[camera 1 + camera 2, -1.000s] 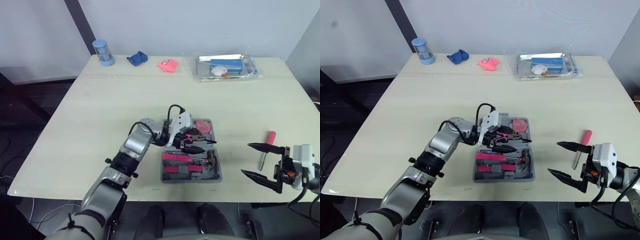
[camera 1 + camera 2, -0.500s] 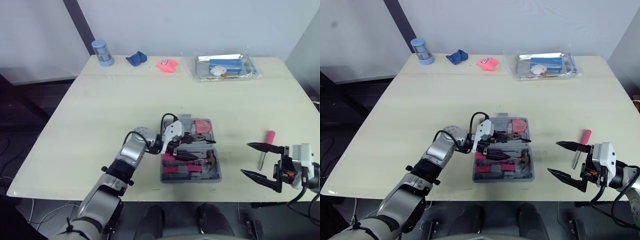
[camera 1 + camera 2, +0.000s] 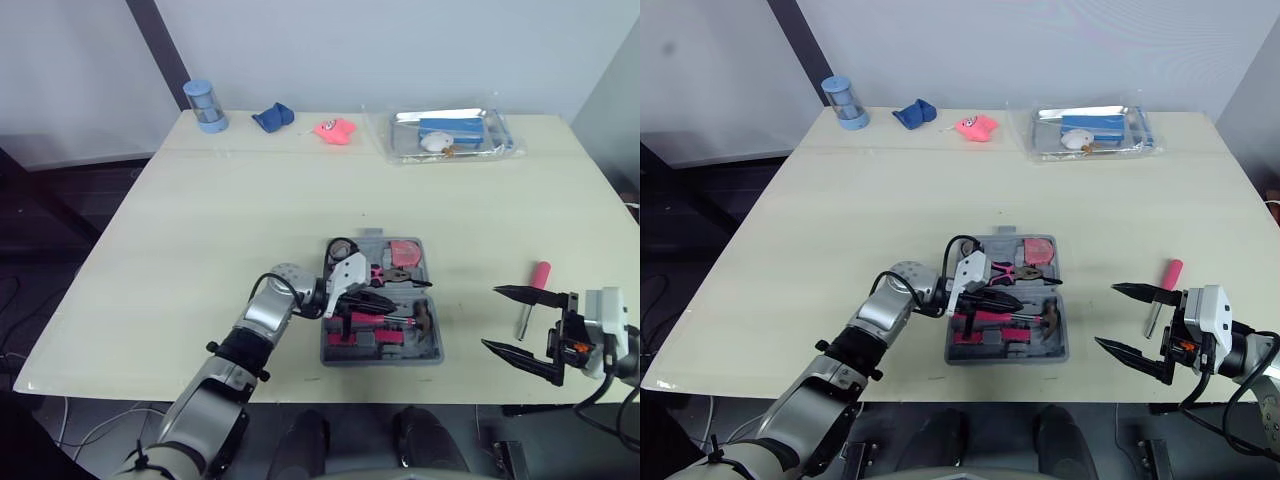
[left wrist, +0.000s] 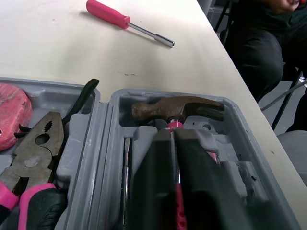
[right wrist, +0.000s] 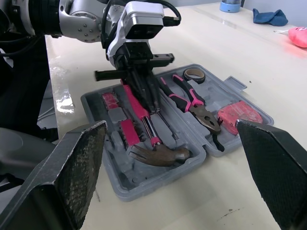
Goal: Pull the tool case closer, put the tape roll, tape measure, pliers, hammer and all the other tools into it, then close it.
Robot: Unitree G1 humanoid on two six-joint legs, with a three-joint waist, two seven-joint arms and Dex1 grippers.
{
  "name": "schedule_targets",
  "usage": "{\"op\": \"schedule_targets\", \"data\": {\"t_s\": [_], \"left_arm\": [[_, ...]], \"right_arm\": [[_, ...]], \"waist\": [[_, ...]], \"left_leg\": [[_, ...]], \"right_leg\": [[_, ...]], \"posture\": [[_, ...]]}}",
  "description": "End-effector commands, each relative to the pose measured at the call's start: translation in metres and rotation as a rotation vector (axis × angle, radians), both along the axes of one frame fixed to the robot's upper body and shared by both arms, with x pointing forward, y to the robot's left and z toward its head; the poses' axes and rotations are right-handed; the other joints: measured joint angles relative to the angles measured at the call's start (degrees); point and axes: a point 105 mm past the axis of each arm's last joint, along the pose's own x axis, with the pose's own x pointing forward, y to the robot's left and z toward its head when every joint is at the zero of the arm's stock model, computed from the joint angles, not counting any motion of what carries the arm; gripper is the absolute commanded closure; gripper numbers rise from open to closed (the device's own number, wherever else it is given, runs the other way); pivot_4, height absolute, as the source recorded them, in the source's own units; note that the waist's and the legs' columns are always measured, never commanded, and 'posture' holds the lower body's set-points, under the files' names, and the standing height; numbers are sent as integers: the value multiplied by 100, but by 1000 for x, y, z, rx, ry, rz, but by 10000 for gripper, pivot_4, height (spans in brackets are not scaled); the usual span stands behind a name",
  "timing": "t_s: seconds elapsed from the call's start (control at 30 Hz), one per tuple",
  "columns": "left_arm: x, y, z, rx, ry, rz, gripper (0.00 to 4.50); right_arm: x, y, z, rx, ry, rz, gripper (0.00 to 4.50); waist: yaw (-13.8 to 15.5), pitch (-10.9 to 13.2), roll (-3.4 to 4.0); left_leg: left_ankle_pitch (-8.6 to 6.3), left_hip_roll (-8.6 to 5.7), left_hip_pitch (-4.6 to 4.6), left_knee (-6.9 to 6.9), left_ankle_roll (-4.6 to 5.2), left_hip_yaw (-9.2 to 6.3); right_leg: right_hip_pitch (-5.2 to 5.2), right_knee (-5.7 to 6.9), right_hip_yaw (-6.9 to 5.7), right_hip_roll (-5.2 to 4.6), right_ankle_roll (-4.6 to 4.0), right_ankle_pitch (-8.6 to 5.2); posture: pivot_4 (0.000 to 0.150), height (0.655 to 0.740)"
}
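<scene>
— Head camera?
— The grey tool case [image 3: 385, 359] lies open near the table's front edge. My left gripper [image 3: 380, 300] hangs over it; my right gripper [image 3: 490, 318] gapes empty near the pink screwdriver [image 3: 534, 285].
— Left wrist?
— My fingers [image 4: 153, 191], closed to a slit, lie along the hammer [image 4: 177, 108] and its pink handle; its head is toward my right.
— Right wrist?
— Here the tape roll [image 5: 194, 74] sits beside the pliers [image 5: 192, 103].

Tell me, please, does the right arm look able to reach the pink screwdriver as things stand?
Probably yes: the screwdriver lies on the table close by the right gripper, whose fingers are open, with nothing between them.
</scene>
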Motion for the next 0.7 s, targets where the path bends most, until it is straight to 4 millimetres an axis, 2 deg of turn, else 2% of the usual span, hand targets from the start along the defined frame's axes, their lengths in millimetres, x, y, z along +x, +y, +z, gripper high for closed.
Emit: {"op": "schedule_targets", "data": {"t_s": [0.03,0.2,0.27,0.33,0.37,0.57,0.7], "left_arm": [[-1,-2,7,-16,-27,-24,43918],[2,1,10,12,-22,-42,43918],[4,-2,11,22,-40,-40,40253],[5,-6,12,31,-58,-43,33741],[5,-8,13,32,-60,-43,26573],[-3,-10,2,135,-60,-128,26573],[-2,-8,-7,214,-63,-142,26573]], "right_arm": [[-1,-2,6,-1,-31,-3,0],[-1,-1,6,-2,-33,-4,0],[0,-1,6,-3,-34,-4,0],[0,-2,6,-5,-35,-5,0],[0,-2,6,-5,-36,-6,0],[-1,-3,7,-10,-37,-10,0],[0,-4,7,-13,-39,-13,0]], "waist": [[-2,0,0],[-2,0,0],[0,0,0],[2,0,0],[2,0,0],[-9,0,0],[-5,0,0]], "left_leg": [[0,0,0,0,0,0],[0,0,0,0,0,0],[0,0,0,0,0,0],[0,0,0,0,0,0],[0,0,0,0,0,0],[0,0,1,0,0,0],[0,0,0,0,0,0]], "right_leg": [[0,0,0,0,0,0],[0,0,0,0,0,0],[0,0,0,0,0,0],[0,0,-1,0,0,0],[0,-1,-1,0,0,0],[0,1,0,0,0,0],[0,0,-1,1,0,0]], "posture": [[1500,7400],[1500,7400],[1500,7400],[1500,7400],[1500,7400],[1500,7400],[1500,7400]]}}
